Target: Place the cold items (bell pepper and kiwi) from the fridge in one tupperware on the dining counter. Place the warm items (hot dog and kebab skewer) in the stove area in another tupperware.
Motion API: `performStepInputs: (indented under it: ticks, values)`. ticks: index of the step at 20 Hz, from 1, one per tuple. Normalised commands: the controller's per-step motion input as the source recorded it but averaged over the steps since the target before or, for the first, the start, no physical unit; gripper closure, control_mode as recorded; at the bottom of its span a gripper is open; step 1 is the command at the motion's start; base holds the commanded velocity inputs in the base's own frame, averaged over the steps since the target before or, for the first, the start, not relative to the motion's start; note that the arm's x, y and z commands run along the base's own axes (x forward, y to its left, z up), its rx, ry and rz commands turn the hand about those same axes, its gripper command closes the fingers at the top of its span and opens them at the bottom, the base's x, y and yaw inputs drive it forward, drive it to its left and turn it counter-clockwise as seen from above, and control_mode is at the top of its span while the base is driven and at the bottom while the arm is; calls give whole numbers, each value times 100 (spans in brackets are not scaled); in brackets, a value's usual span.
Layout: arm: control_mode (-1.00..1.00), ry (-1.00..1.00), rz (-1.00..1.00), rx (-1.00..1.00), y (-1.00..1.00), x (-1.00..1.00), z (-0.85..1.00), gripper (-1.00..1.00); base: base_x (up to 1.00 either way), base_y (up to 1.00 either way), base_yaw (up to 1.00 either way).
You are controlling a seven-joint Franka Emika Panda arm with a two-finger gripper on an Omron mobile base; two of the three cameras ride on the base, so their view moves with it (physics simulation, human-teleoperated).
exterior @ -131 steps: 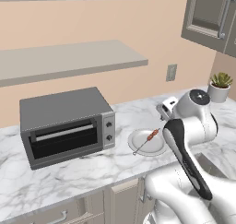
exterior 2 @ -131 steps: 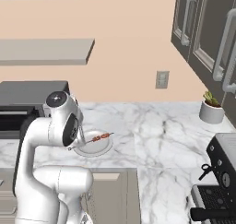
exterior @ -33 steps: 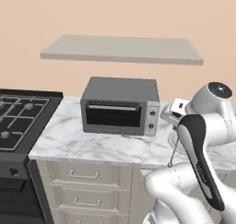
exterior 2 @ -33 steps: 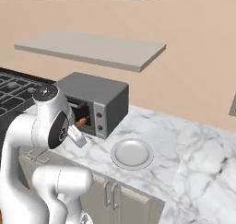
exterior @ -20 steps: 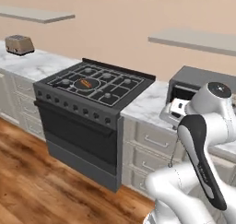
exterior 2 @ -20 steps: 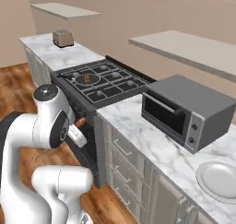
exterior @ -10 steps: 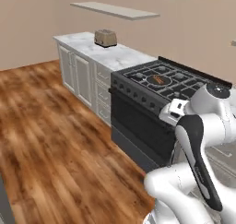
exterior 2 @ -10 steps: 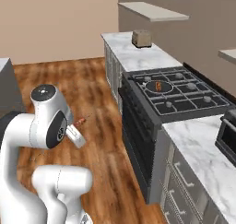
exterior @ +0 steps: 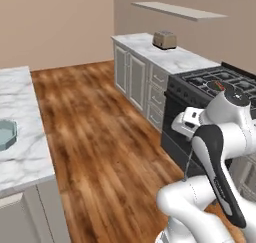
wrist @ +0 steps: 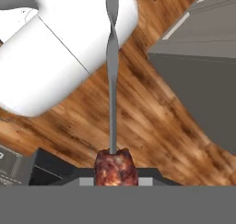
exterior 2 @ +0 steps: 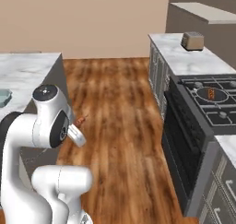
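My gripper is shut on the kebab skewer. Its browned meat sits between the fingertips and its twisted metal rod points away over the wood floor. In the right base view the gripper hangs at the arm's side, with the skewer's meat end sticking out above it. A pale teal tupperware stands on the marble dining counter at the left, also seen as the tupperware. The hot dog lies in a pan on the stove. Bell pepper, kiwi and fridge are out of view.
Open wood floor lies between the dining counter and the run of grey cabinets. A toaster sits on the far counter beside the stove. The oven front faces the floor at the right.
The whole scene has swung as the base turned away from the stove, and the dining counter with a tupperware has come into view. The gripper stays shut on the skewer.
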Motion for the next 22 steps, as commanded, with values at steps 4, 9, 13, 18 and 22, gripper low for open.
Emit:
performStepInputs:
  ticks: [4, 9, 13, 18, 22]
  values:
    - [100, 0, 0, 0, 0, 0, 0, 100, 0, 100, -3]
    - [100, 0, 0, 0, 0, 0, 0, 100, 5, 100, -14]
    - [100, 0, 0, 0, 0, 0, 0, 100, 46, 99, -18]
    - [100, 0, 0, 0, 0, 0, 0, 100, 25, 82, -8]
    - [100, 0, 0, 0, 0, 0, 0, 100, 6, 87, 0]
